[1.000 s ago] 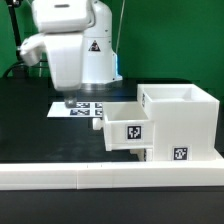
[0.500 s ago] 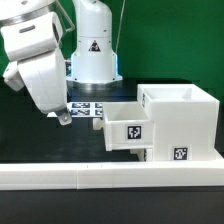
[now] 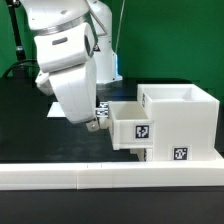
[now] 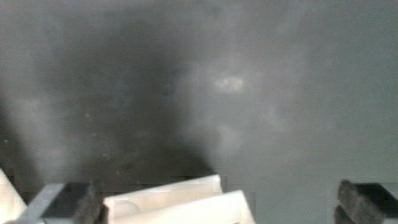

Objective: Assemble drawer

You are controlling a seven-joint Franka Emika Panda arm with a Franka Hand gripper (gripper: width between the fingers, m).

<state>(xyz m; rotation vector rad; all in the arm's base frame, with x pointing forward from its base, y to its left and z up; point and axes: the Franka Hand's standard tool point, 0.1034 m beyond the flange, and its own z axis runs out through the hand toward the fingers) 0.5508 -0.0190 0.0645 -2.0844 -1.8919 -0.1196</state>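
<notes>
One arm in play, and you'll see it fills the upper left and centre of the exterior view, with the claw (image 3: pixel 96 124) low down at the left face of the tray (image 3: pixel 133 125), right beside it; contact can't be confirmed from that angle. The wrist view settles the claw state: both fingers (image 4: pixel 64 201) sit at opposite bottom corners of that frame, spread wide apart with nothing clamped between them, only dark counter (image 4: pixel 196 90) and a white corner of a part (image 4: pixel 169 200) in the gap near one finger. Your drawer casing (image 3: pixel 185 125) stands upright at the right of the exterior view, open at the top, with a black-and-white tag (image 3: pixel 181 154) on its lower front. The tray projects from the casing's left side at mid-frame, partly slid in by the look of it, with its own tag (image 3: pixel 142 130) facing the camera. The marker board (image 3: pixel 103 110) lies flat on the counter behind the claw, mostly hidden by the arm, just a sliver of tags showing. A low white rail (image 3: pixel 60 176) runs across the bottom of the exterior frame in front of everything. A second tray isn't identifiable in either view.
</notes>
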